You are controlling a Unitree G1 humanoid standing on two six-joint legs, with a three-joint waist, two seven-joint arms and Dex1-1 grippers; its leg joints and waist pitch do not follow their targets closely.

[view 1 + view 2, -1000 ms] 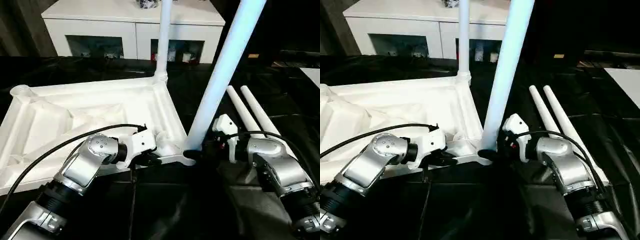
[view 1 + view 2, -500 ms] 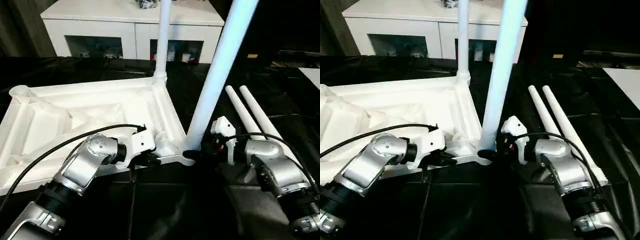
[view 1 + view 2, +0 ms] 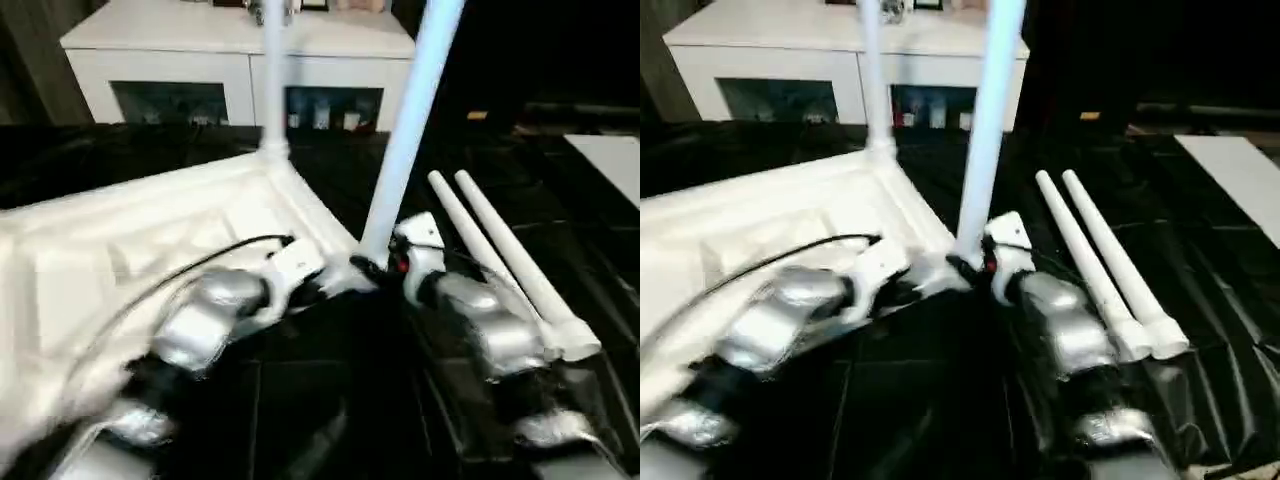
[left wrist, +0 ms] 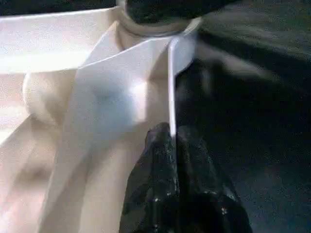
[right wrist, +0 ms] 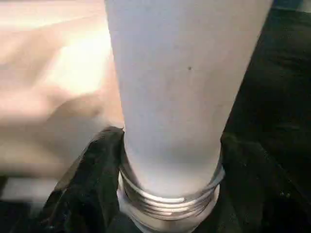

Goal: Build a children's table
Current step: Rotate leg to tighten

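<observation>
Fingers: left pair [image 4: 170, 160] pinches white ribbed plastic tabletop [image 3: 120, 240] rim; right pair [image 5: 104, 170] clamps long white tapered tube leg [image 3: 400, 160] base, seating in corner socket; next, likely screw home.

Two rounded silver forearms are being shown, ending in white wrist housings. A black cable is being routed in an arc over the left forearm. Black ribbed collars are being seen near the elbows. Glossy black fingers [image 4: 180, 194] are being fitted.

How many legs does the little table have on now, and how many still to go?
One long white tube leg already stands in the upside-down white plastic tabletop's far corner. The right pincer is working a second leg into the near corner, threads showing, while the left pincer pinches the rim. Two legs wait on the black cloth.
</observation>
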